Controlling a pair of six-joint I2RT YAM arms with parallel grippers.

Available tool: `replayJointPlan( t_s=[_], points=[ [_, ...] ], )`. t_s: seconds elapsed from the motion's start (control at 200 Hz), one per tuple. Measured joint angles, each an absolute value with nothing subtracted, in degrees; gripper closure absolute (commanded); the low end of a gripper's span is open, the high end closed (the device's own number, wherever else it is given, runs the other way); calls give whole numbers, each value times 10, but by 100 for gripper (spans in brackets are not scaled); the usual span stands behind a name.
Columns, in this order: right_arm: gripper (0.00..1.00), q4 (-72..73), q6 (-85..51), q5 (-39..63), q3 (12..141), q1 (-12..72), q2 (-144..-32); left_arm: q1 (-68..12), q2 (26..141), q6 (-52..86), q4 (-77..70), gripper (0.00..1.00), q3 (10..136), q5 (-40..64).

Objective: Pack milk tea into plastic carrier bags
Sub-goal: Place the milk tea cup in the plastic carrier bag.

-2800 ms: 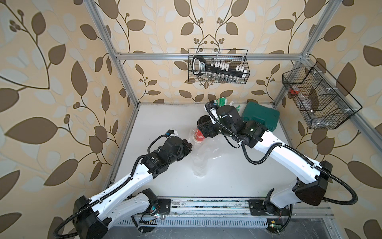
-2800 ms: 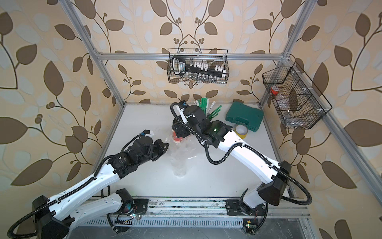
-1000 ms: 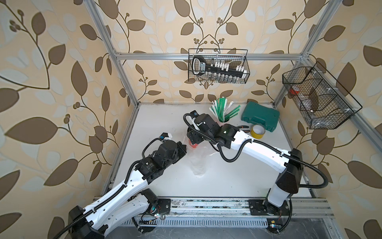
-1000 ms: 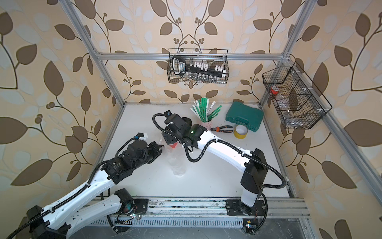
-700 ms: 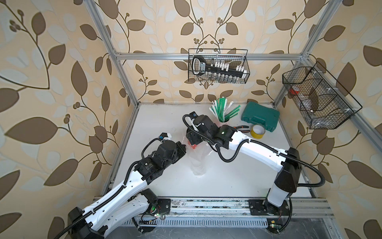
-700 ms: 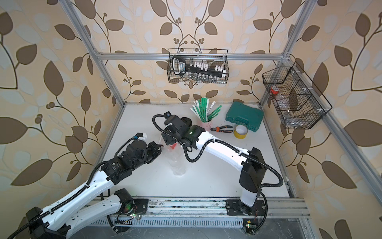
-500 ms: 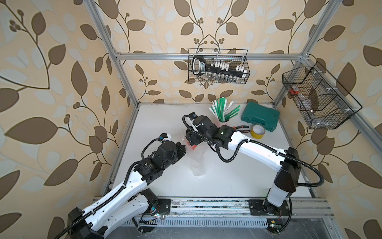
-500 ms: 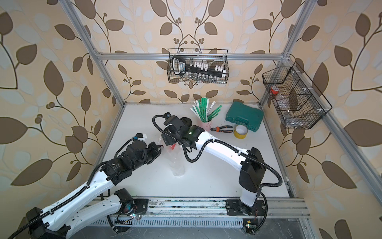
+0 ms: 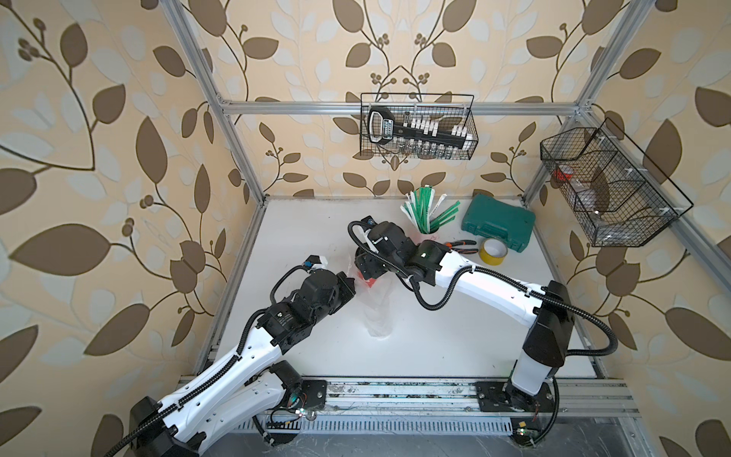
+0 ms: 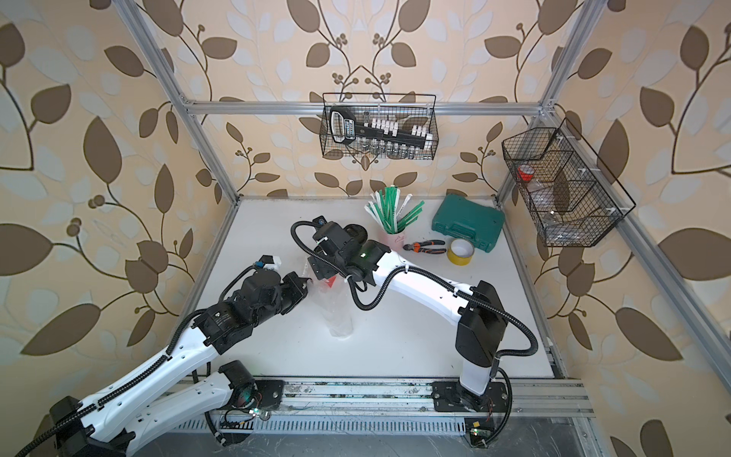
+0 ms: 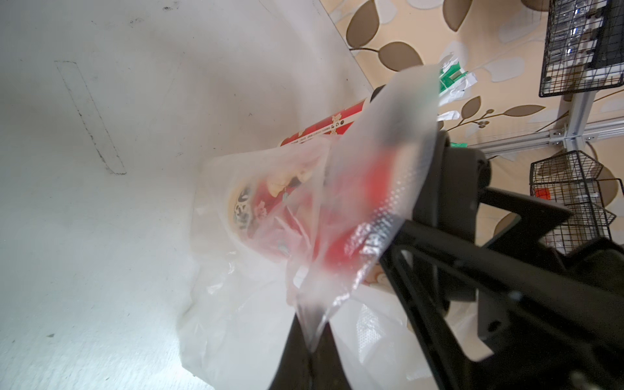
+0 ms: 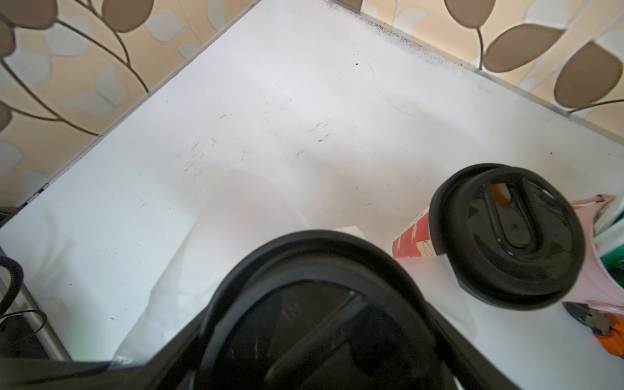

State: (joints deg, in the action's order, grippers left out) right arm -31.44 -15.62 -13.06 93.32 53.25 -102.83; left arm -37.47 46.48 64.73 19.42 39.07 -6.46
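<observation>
In both top views I am watching the left pincer (image 9: 351,282), pressed together and pinching the mouth edge of the plastic carrier bag (image 9: 377,316), whose body is trailing over the worktop (image 9: 300,237) toward 6 o'clock. The right pincer (image 9: 367,273) is reaching in from 3 o'clock and gripping a milk tea cup (image 9: 370,282) at the bag's mouth, with only a sliver of red showing. In a top view the second milk tea cup (image 10: 356,230) is standing at 12 o'clock of that wrist, with the straw cup (image 10: 395,236) near it at 3 o'clock. In the left wrist view, the held cup (image 11: 287,209) is tilting, its base showing through the film, while the left pincer (image 11: 310,351) is nipping a fold of bag. In the right wrist view, the held cup's black lid (image 12: 320,320) is sitting between the right pincer's fingers (image 12: 152,374), and the second cup (image 12: 506,236) is standing upright apart from it, against the pink straw cup (image 12: 594,270).
</observation>
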Motion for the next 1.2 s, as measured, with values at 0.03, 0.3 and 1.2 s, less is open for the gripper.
replayJointPlan(
  t_s=[0.03,0.3,1.2],
  points=[
    [28,-315,-156,-131,933,533,-1032,-374,465,647,194,100,390,-65],
    [27,-319,-157,-128,933,533,-1055,-374,458,647,194,100,384,-65],
    [16,-308,-178,-119,923,533,-1070,-374,453,647,194,100,381,-65]
  ],
)
